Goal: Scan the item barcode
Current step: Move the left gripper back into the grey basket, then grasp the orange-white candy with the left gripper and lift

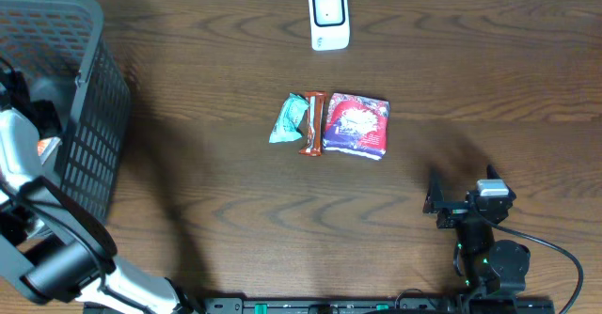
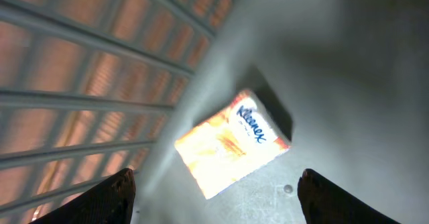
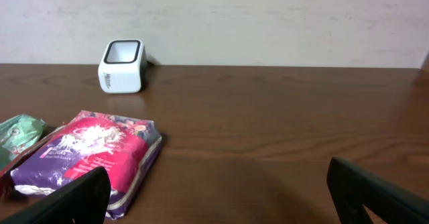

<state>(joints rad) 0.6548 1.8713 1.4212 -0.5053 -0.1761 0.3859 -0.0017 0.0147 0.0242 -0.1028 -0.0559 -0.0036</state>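
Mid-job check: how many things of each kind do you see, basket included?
Scanner: 1, white scanner
Basket: 1, dark basket
Loose packets: 3, teal packet, brown bar, red-purple pack
Packet in basket: 1, Kleenex pack
Total: 6

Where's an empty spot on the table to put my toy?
Bare wood lies between the basket and the teal packet, and between the purple pack and the right hand. The middle is crowded: packet, brown bar and pack lie together.

The left arm (image 1: 66, 267) reaches down into the basket (image 1: 94, 117), and the left gripper (image 2: 216, 190) is spread wide. The right gripper (image 3: 218, 184) rests far from the basket, spread wide too.
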